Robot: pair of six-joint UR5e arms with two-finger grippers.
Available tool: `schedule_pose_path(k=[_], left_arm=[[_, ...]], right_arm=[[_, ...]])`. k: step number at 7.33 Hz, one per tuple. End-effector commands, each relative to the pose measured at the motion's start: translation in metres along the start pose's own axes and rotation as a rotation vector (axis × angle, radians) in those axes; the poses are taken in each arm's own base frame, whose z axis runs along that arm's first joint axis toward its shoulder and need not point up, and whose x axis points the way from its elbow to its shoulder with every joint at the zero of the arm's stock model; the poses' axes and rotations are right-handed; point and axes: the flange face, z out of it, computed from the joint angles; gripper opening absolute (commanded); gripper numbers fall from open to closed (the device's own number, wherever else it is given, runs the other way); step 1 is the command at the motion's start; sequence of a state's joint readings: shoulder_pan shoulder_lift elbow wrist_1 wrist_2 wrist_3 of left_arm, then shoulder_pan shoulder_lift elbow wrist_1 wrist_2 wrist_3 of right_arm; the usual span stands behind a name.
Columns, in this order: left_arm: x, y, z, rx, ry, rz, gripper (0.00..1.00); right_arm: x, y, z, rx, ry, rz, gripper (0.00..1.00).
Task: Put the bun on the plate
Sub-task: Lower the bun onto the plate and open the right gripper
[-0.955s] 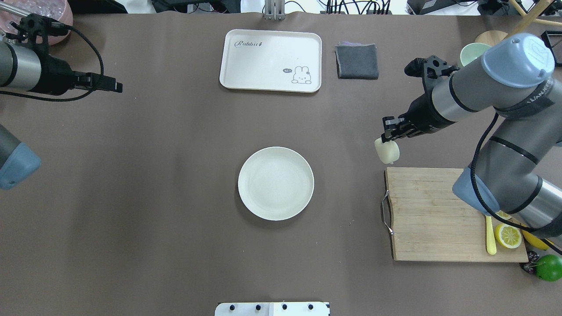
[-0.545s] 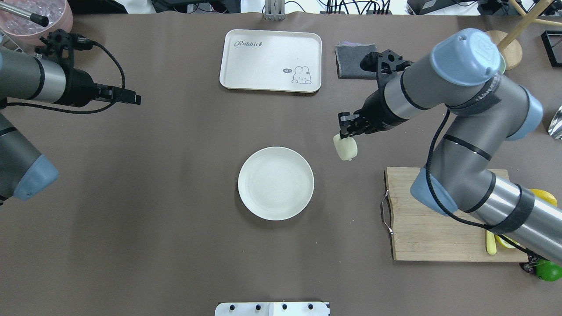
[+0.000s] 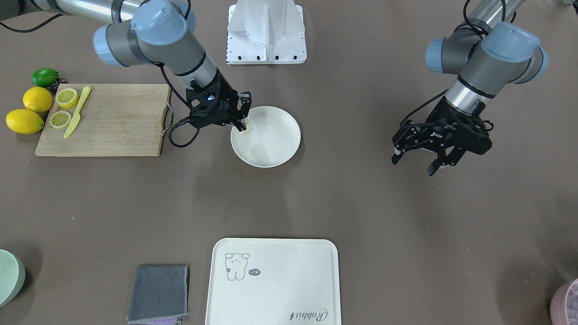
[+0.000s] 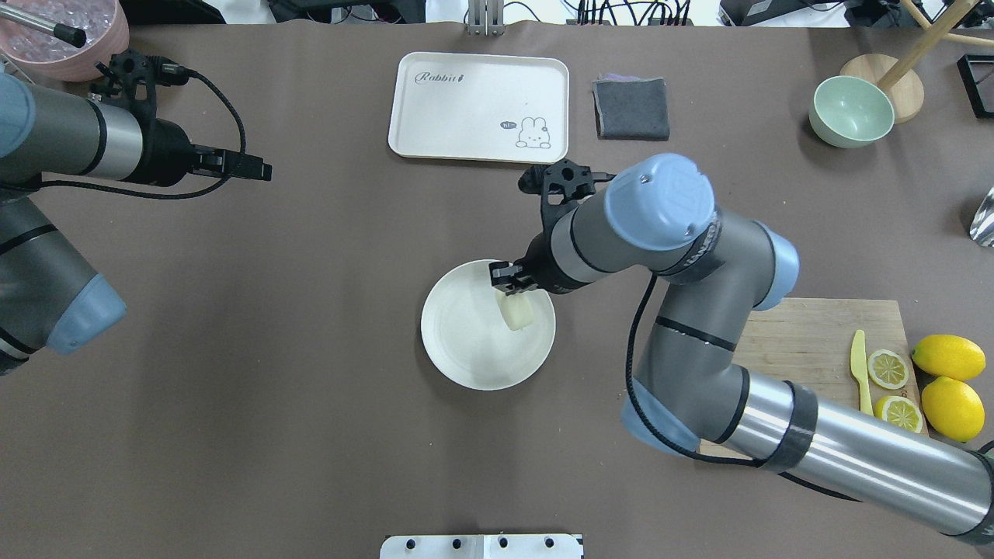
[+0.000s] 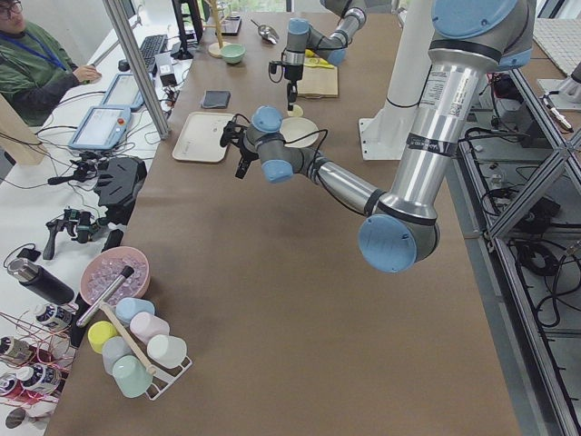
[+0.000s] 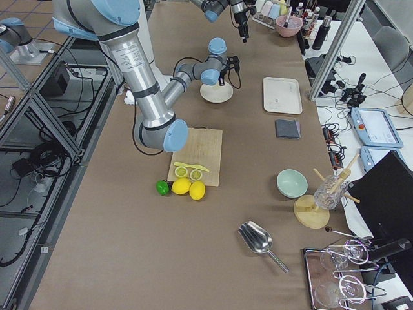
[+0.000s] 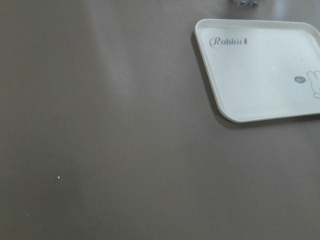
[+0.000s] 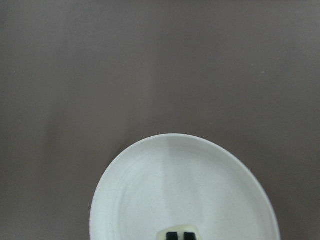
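The bun (image 4: 518, 314), a small pale cream block, hangs over the right part of the round off-white plate (image 4: 454, 353) with my right gripper (image 4: 509, 290) shut on its top. From across the table the bun (image 3: 243, 127) is held above the plate's (image 3: 282, 153) edge nearest the cutting board. It does not touch the dish. The right wrist view has the plate (image 8: 180, 185) below and the bun (image 8: 181, 233) at the bottom edge between two dark fingertips. My left gripper (image 3: 413, 165) hovers open and holds nothing, far from the plate.
A cream tray (image 4: 477, 105) with a rabbit drawing and a folded grey cloth (image 4: 630, 109) lie at the far side. A wooden cutting board (image 4: 808, 334) with a yellow knife, lemon halves (image 4: 885, 369) and whole lemons is on the right. A green bowl (image 4: 850, 112) stands far right.
My right arm has swung left with the bun, from beside the cutting board to over the plate. My left arm has shifted slightly right.
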State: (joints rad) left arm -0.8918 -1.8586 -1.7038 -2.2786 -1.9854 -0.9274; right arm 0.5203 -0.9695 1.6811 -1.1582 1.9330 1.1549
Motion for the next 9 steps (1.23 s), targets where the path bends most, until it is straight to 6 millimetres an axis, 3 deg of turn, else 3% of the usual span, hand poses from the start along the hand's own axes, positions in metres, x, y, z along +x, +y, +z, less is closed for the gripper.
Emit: schedule_pose_path(k=[1,2,3,4,6,8,9], left_arm=[[-0.001,0.000,0.005,-0.005,-0.005,-0.003,0.98],[-0.001,0.000,0.006,-0.005,-0.005,-0.004,0.98],[-0.004,0.000,0.007,-0.007,-0.010,-0.004,0.98],[-0.006,0.001,0.007,-0.009,-0.012,-0.006,0.98],[-0.002,-0.001,0.005,-0.004,-0.005,-0.005,0.98],[-0.007,-0.007,-0.001,0.008,-0.009,-0.010,0.98],[-0.028,-0.003,0.003,-0.007,-0.044,-0.021,0.98]], right_arm=[[-0.019,0.015,0.036,0.015,0.002,-0.025,0.00],[-0.017,0.017,0.040,0.010,0.007,-0.034,0.00],[-0.017,0.017,0.040,0.009,0.008,-0.038,0.28],[-0.018,0.018,0.040,0.007,0.006,-0.041,0.99],[-0.019,0.017,0.036,0.023,-0.021,-0.051,1.00],[-0.012,-0.008,0.012,0.065,-0.030,-0.036,1.00],[-0.002,-0.023,0.000,0.090,-0.019,-0.019,1.00]])
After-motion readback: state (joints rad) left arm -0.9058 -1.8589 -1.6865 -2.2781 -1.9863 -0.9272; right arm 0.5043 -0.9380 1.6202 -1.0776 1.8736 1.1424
